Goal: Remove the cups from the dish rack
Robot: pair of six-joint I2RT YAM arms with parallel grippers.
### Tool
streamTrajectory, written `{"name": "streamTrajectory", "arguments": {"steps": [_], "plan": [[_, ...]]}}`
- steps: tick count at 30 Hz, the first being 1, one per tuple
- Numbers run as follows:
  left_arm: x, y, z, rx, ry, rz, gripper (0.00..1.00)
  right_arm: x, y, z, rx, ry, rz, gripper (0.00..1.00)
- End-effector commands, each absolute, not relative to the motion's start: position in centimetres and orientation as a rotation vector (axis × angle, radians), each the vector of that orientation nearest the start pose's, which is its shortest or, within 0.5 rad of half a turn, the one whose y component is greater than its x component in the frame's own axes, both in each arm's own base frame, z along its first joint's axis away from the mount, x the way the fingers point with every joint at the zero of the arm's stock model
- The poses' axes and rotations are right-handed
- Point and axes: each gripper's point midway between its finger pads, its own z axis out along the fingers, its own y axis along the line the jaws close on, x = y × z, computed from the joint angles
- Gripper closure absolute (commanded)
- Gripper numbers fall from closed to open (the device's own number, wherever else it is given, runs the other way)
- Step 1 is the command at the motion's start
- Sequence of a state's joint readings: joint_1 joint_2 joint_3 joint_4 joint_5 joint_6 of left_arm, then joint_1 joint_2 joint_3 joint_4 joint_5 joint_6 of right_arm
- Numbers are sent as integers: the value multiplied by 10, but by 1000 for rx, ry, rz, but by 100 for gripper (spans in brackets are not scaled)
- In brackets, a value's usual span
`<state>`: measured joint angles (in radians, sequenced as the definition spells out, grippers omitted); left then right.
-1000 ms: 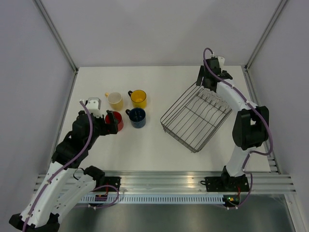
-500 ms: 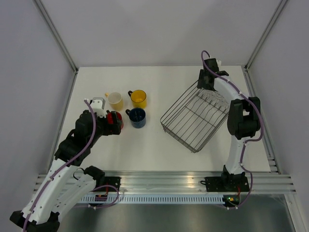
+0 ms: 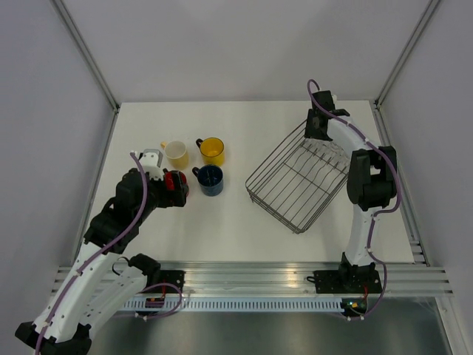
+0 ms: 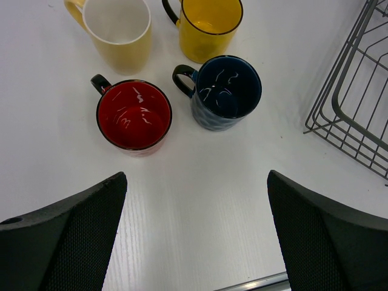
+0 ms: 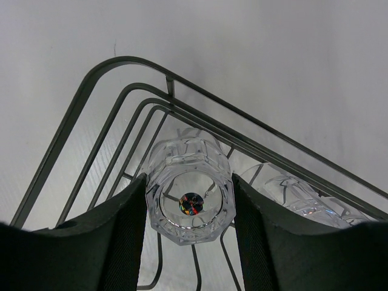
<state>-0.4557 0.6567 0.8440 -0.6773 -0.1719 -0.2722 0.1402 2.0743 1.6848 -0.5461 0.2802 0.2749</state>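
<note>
A clear faceted glass tumbler (image 5: 191,203) in the far corner of the dark wire dish rack (image 5: 170,88) sits clamped in the right gripper (image 5: 189,209), ready for lifting; another tumbler (image 5: 297,194) seemingly lies beside. The left gripper (image 4: 197,233) hangs wide open above an unloaded glossy red mug (image 4: 134,115).

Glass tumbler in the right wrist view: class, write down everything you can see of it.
The glass tumbler is clear, faceted and thick-walled, seen end-on with a small colourful glint at its centre. It sits inside a corner of the wire dish rack, with the right end effector closed on its two sides. A second tumbler sits close beside it.
</note>
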Motion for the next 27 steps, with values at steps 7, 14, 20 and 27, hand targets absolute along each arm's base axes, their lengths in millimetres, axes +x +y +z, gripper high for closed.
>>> {"name": "streamTrajectory", "arguments": {"steps": [7, 14, 20, 27], "plan": [[228, -97, 236, 100, 2019, -322, 0, 515, 37, 146, 293, 2324, -112, 70], [227, -97, 238, 106, 2009, -331, 0, 495, 36, 194, 320, 2247, -80, 73], [220, -115, 248, 190, 1969, -451, 0, 464, 83, 235, 210, 2185, 166, 78], [212, -130, 267, 241, 1899, -580, 0, 398, 190, 300, -75, 1997, 745, 80]]}}
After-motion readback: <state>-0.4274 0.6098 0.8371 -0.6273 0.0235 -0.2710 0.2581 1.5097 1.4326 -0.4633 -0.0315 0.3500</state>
